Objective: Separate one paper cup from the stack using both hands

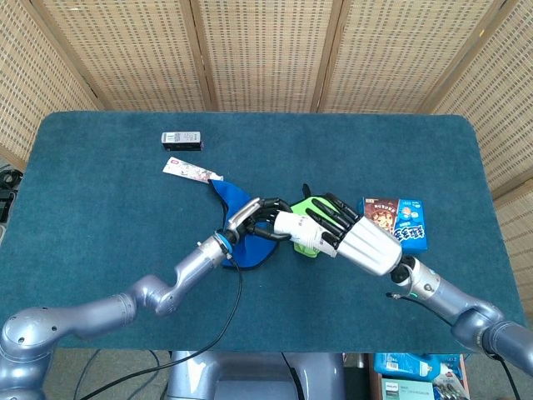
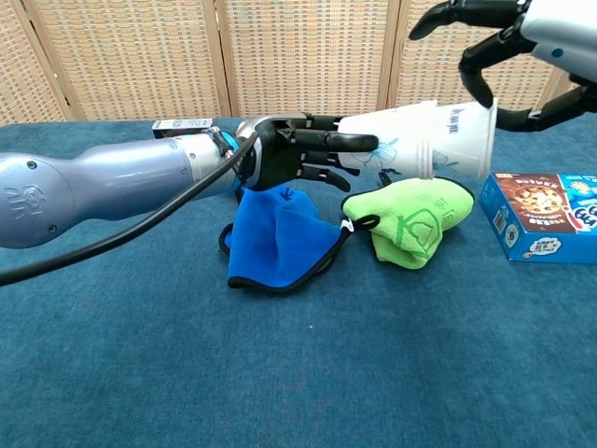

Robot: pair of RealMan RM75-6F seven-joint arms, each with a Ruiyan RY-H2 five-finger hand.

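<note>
The stack of paper cups point(image 2: 410, 147) lay sideways in the air above the green cloth point(image 2: 410, 219) and blue cloth point(image 2: 275, 238). The left hand point(image 2: 298, 154) gripped its narrow end, fingers wrapped around it. The right hand point(image 2: 508, 42) curled its spread fingers over the wide rim.

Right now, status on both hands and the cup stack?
Left hand grips the stack's narrow end. Right hand holds the inner cup at its rim, partly slid out. Green cloth lies below, not touching.
</note>
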